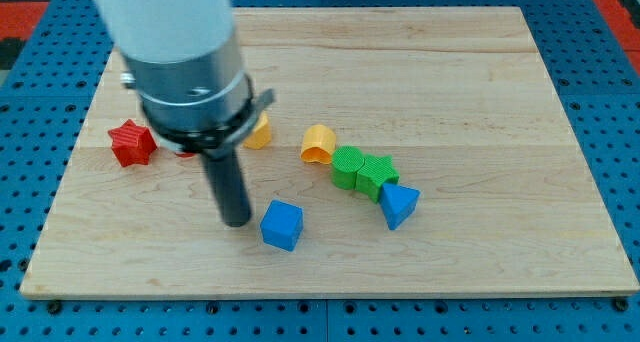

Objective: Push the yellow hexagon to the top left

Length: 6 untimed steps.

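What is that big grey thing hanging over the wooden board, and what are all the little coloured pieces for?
The big grey thing is the end of a robot arm. It has no hand and holds nothing. It ends in a dark rod, and my tip slides over the wooden board to push blocks around. There is only one picture, from a camera looking down at the board at a slant.

On the board lie small blocks: a red star at the view's left, a yellow block partly hidden behind the arm, a yellow-orange arch-shaped block, a green round block touching a green star, a blue triangle-like block and a blue cube. A bit of another red block peeks out by the arm.

My tip rests just left of the blue cube.
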Available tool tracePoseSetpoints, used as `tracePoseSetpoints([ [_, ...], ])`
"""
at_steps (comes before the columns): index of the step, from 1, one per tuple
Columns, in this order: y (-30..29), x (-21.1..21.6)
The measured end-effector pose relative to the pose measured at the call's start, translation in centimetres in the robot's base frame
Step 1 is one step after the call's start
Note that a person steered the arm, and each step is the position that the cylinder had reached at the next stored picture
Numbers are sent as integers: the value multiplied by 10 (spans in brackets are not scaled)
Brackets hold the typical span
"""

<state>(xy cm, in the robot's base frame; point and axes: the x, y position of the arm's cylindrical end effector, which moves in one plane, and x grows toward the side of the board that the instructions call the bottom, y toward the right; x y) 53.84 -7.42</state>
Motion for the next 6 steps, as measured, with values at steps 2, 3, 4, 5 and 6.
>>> tracePoseSetpoints([
  [2, 36, -85],
  [3, 9, -93],
  [4, -9, -114],
  [5, -34, -174],
  [6, -19, -170],
])
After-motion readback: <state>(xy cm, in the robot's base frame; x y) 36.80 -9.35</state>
